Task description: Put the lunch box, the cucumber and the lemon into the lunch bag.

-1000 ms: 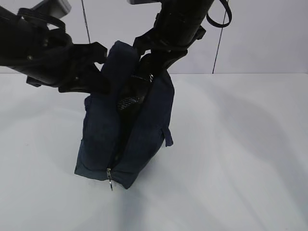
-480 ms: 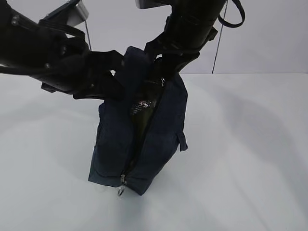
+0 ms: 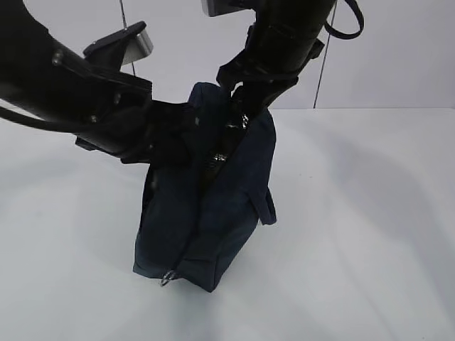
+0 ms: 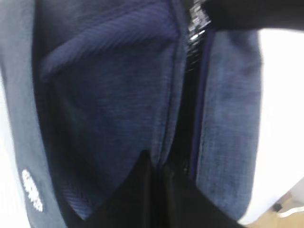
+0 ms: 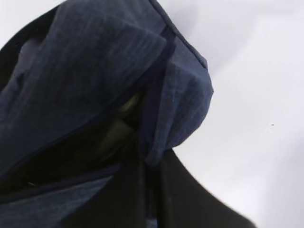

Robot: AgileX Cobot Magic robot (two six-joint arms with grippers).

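One white surface (image 3: 355, 234) carries one lunch bag (image 3: 213, 220), a boxy dark navy bag standing upright near the middle, its zipper parted along the top; two black arms close in on its upper end; the left gripper (image 3: 186, 135) presses against the bag's left top edge, its jaws together on a fold of navy fabric, as the left wrist view shows, fingers (image 4: 142, 190) pinched along the seam; the right gripper (image 3: 238, 106) comes down at the far top, jaws likewise closed on the bag's rim, seen in the right wrist view; one metal ring pull (image 3: 168, 278) hangs at the bag's lower front; a pale greenish shape (image 5: 118, 128) shows dimly inside the opening, too dark to identify; lemon and cucumber cannot be made out.
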